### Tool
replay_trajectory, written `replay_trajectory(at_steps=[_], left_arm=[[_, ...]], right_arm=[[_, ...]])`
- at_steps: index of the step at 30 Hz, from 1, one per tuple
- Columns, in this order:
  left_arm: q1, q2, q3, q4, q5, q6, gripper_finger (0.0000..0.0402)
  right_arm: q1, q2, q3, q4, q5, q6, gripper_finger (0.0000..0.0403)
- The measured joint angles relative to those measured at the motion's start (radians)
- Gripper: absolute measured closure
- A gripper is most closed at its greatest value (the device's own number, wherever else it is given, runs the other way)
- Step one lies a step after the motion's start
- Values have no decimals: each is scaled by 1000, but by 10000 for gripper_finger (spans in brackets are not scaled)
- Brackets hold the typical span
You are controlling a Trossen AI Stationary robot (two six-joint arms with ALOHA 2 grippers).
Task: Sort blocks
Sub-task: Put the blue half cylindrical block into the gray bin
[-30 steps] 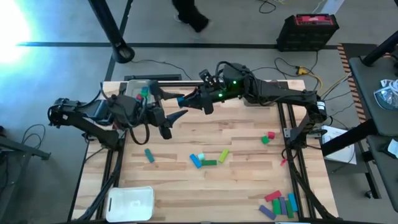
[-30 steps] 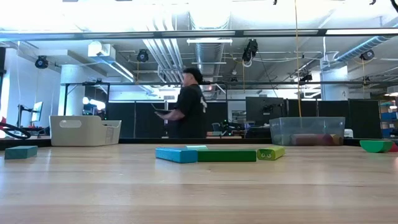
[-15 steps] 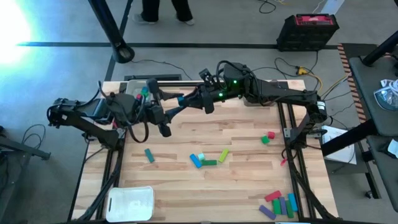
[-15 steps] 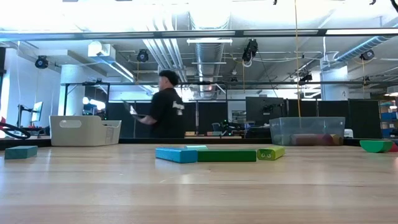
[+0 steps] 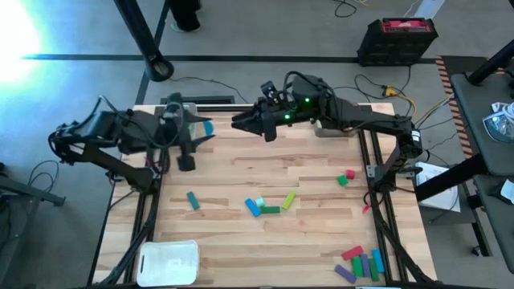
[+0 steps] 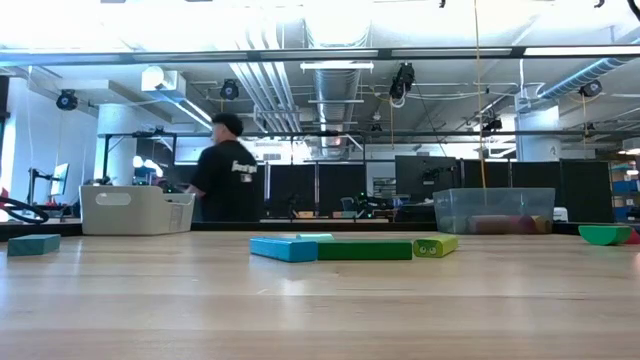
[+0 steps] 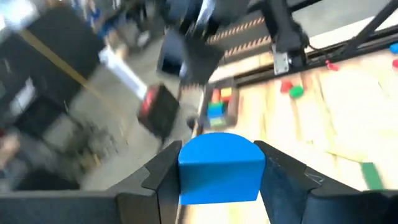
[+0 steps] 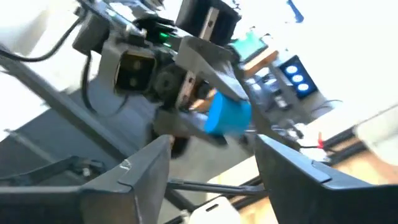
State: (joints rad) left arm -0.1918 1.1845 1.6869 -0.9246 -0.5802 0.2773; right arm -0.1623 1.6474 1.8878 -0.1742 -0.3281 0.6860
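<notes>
My left gripper (image 5: pixel 201 130) hangs over the table's far left part, shut on a blue block (image 7: pixel 221 167) with a rounded top. My right gripper (image 5: pixel 239 122) faces it from the right, open and holding nothing. Its wrist view shows the blue block (image 8: pixel 227 115) ahead of its spread fingers, apart from them. Loose blocks lie flat on the table: a teal one (image 5: pixel 193 200), a blue, green and yellow-green group (image 5: pixel 269 205), and a red and green pair (image 5: pixel 345 177). My left gripper pinches the blue block by its two flat sides (image 7: pixel 186 177), one finger on each. The fingers reach about level toward the table's right. The block is lifted clear of the table, its rounded face toward the far side of the fingers.
A grey-white tray (image 5: pixel 178 111) stands at the far left, a white tray (image 5: pixel 169 261) at the near left. Several blocks (image 5: pixel 361 263) lie at the near right corner. Two bins (image 6: pixel 135 210) (image 6: pixel 493 210) show in the low view, with a person (image 6: pixel 228 180) beyond the table.
My left gripper reached to my right gripper's fingertips, then drew back toward the table's left and far edges with the blue block. My right gripper stayed near the far middle. The person behind the table walked leftward.
</notes>
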Motion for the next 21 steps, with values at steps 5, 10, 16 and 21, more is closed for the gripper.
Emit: replay_trajectory(at_steps=[5,10,16,21], left_arm=[[88,-67,-28,-196,-1,-274,246],[334,-91,-143,-411,28,-525,246],[687,-68,-391,-403,225,-579,246],[927,4,-585,-289,350,-548,246]], right_arm=[[-2,0,6,-46,73,-67,141],[3,0,6,-49,78,-108,112],[22,-2,6,-54,78,-109,95],[66,-15,6,-56,75,-111,97]])
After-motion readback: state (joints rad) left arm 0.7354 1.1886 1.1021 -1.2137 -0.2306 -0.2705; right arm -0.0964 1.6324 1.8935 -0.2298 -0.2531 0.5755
